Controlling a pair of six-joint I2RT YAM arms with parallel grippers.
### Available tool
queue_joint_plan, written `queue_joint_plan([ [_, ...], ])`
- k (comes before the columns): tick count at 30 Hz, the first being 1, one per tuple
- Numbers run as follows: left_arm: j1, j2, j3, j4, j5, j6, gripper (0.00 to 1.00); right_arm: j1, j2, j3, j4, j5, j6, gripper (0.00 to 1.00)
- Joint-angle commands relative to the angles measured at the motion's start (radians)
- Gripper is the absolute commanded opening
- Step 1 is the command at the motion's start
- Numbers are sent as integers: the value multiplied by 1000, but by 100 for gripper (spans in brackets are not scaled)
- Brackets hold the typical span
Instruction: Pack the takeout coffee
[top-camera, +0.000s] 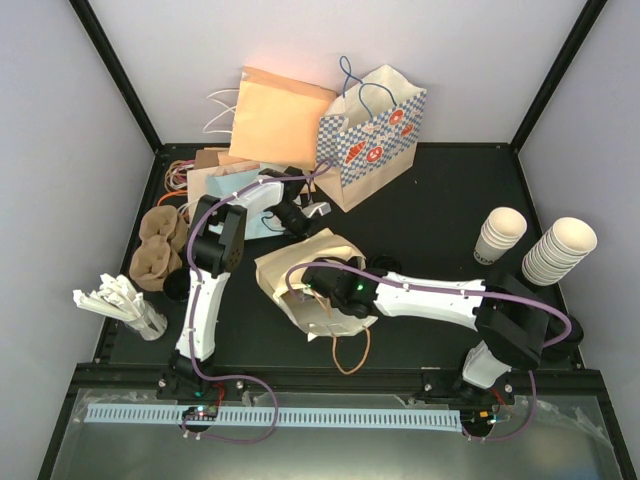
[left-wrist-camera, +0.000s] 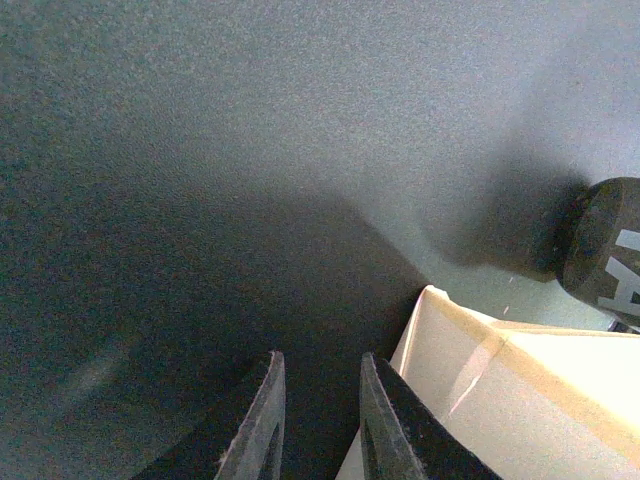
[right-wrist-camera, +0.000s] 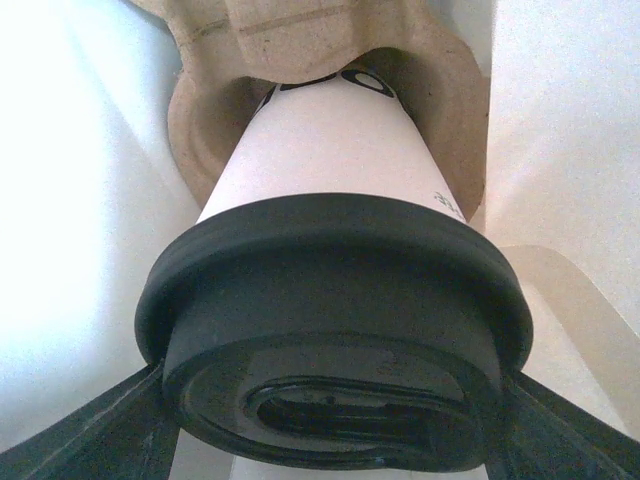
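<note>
The right gripper (right-wrist-camera: 332, 415) clamps the takeout coffee (right-wrist-camera: 325, 165) by its black lid (right-wrist-camera: 330, 290), one dark finger pressed to each side of the rim, inside a cream paper bag (top-camera: 290, 268) lying open in the middle of the black table (top-camera: 450, 190). The foot of the cup sits in a brown moulded-pulp cup holder (right-wrist-camera: 205, 130), with the bag's pale walls close on both sides. Seen from above, the right arm reaches across from the near right corner and its wrist disappears into the bag's mouth. The left gripper (left-wrist-camera: 320, 425) hovers low over the table just beside a corner of the same bag, its jaws parted by a narrow gap with nothing between them. A blue-checked gift bag (top-camera: 375, 135) stands at the far edge, and stacked lidless cups (top-camera: 557, 250) stand at the right
</note>
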Motion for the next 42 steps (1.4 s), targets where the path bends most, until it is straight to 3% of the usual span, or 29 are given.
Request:
queue_joint_plan([
  [1, -48, 6, 9, -127, 108, -2, 24, -6, 55, -1, 33, -61, 4, 80],
  [7, -42, -3, 10, -119, 105, -16, 28, 16, 30, 10, 34, -28, 8, 84],
  [10, -37, -5, 10, -117, 105, -20, 29, 20, -20, 35, -15, -32, 27, 99],
  [11, -37, -3, 10, -117, 105, -20, 29, 23, -31, 40, -30, -26, 29, 100],
  [19, -37, -5, 10, -115, 107, -29, 33, 48, -87, 87, -134, -20, 49, 100],
  [28, -37, -21, 8, -130, 111, -24, 45, 58, -101, 204, -338, -144, 85, 100],
  [33, -37, -47, 0, -123, 77, -30, 59, 59, -65, 288, -522, -284, 145, 100],
  [37, -30, -84, 9, -104, 34, -57, 77, 59, -50, 332, -616, -377, 180, 100],
  [42, -12, -115, 41, -98, 12, -75, 91, 58, -58, 323, -608, -358, 191, 100],
])
